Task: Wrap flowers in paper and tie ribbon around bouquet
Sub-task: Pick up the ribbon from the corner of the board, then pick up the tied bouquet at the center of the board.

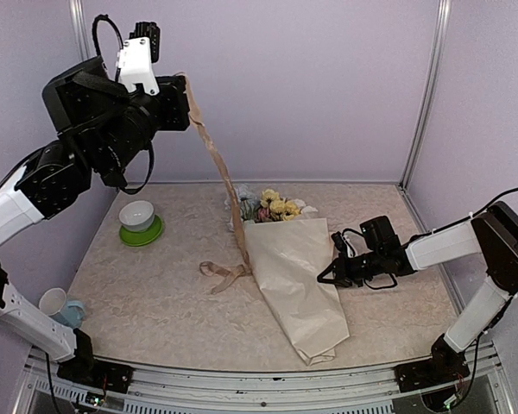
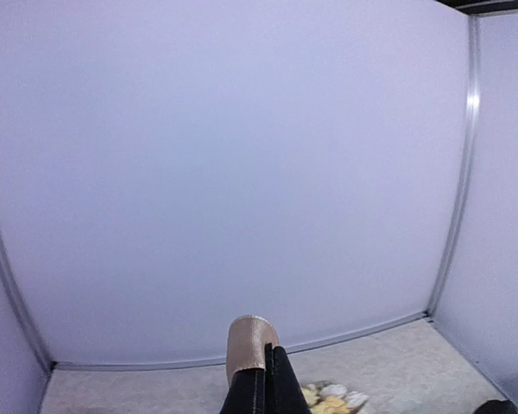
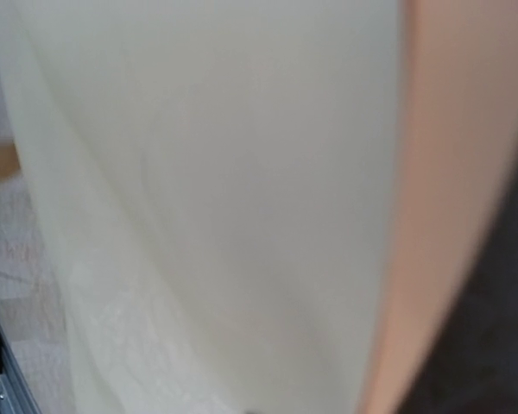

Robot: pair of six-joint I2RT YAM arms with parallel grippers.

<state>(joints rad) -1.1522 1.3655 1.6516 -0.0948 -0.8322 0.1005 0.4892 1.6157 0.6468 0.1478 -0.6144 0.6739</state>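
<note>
1. Top view: the paper (image 1: 298,285) is already rolled into a cone around the flowers (image 1: 276,207). It lies mid-table (image 1: 155,302), with the blooms toward the far edge and the narrow tail toward the near edge. I'd count the wrapping as done.
2. Top view: your left gripper (image 1: 183,89) is high above the far-left corner, pinching one end of the ribbon (image 1: 216,155). The ribbon runs down taut to the cone's left side, and its slack lies in a loose loop on the table just left of the cone. There's no knot or bow, so the tie is not yet done. Whether the ribbon passes under the cone, I can't tell.
3. Top view: your right gripper (image 1: 328,272) sits low at the cone's right edge, touching the paper, with the jaws pressed together. I can't tell if any paper is caught between them. A bowl (image 1: 137,213) on a green plate (image 1: 142,235) sits near the left edge and a cup (image 1: 53,303) near the near-left corner, both well apart from the work.
4. Left wrist view: the fingers (image 2: 261,388) are shut on the ribbon end (image 2: 250,341), which folds over their tips. The flowers (image 2: 328,398) peek in below, and the rest is wall (image 2: 242,155).
5. Right wrist view: it's blurred, with pale paper (image 3: 207,190) filling the frame very close to the camera. You can't make out the fingers, and I can't identify the tan band on the right.
6. Left to do, by my read: bring the ribbon round the cone's waist, cross it, knot it and make the bow.
</note>
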